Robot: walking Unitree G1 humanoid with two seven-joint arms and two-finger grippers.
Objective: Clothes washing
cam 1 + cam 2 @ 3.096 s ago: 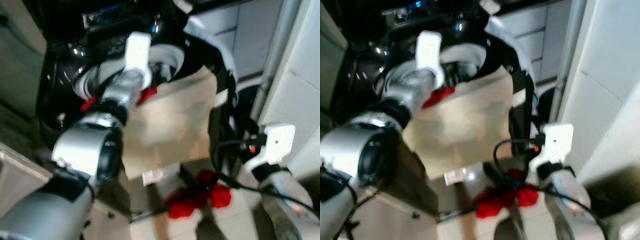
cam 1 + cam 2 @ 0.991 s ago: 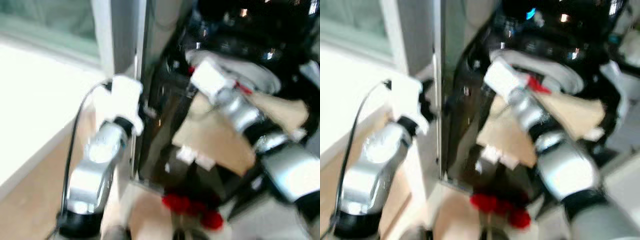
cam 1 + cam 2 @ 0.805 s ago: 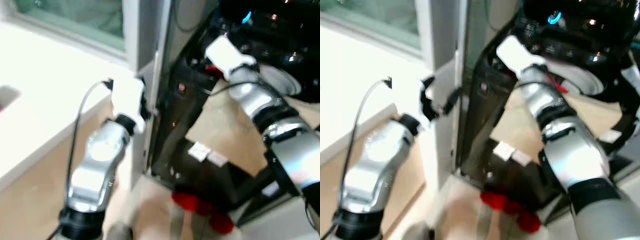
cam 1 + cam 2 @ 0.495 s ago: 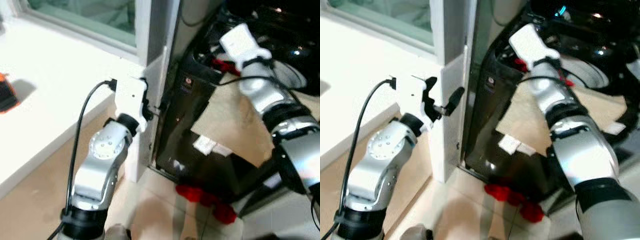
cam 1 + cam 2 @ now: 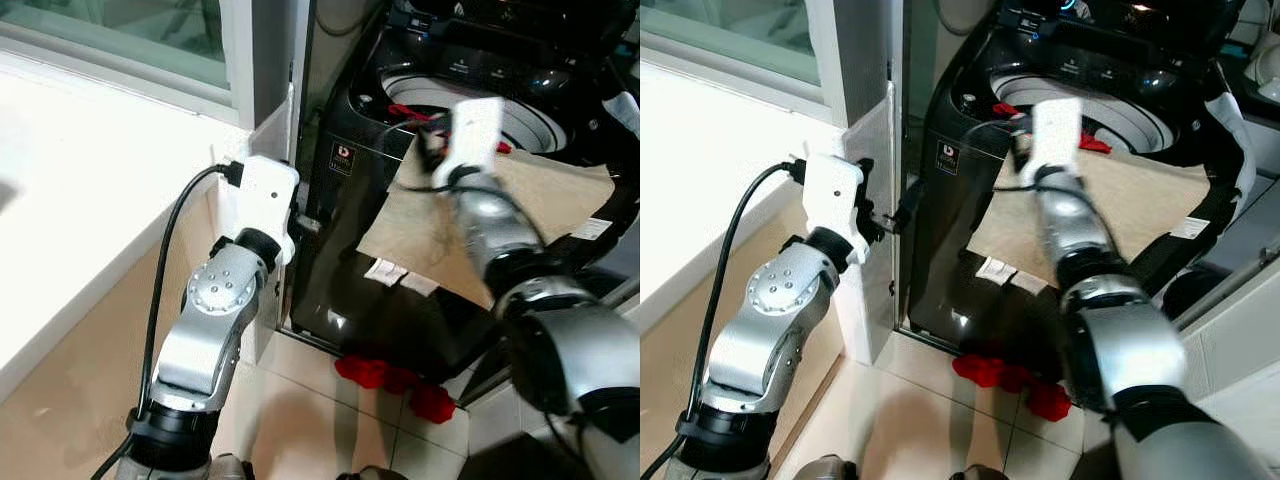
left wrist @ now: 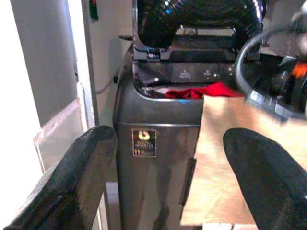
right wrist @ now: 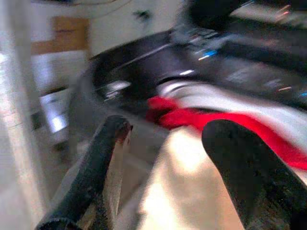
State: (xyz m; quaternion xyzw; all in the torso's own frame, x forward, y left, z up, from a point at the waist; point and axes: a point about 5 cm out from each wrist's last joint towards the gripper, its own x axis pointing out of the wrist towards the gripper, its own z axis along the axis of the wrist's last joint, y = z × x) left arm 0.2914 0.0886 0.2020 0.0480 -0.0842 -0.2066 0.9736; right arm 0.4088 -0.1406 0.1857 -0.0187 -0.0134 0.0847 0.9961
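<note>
A tiled floor (image 5: 300, 400) lay beside the black washing machine (image 5: 370, 240). The right gripper (image 7: 168, 158), fingers spread, hovered over the beige cloth (image 5: 540, 200) draped across the drum's rim; the left gripper (image 6: 168, 177) stood spread too. Red garments (image 5: 395, 385) lay below.

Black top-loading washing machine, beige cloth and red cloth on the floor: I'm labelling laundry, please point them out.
Black top-loading washing machine (image 5: 345, 245), left eye view, front panel.
Beige cloth (image 5: 545, 195), left eye view, draped middle.
Red cloth on the floor (image 5: 985, 372), right eye view, left lump.
</note>
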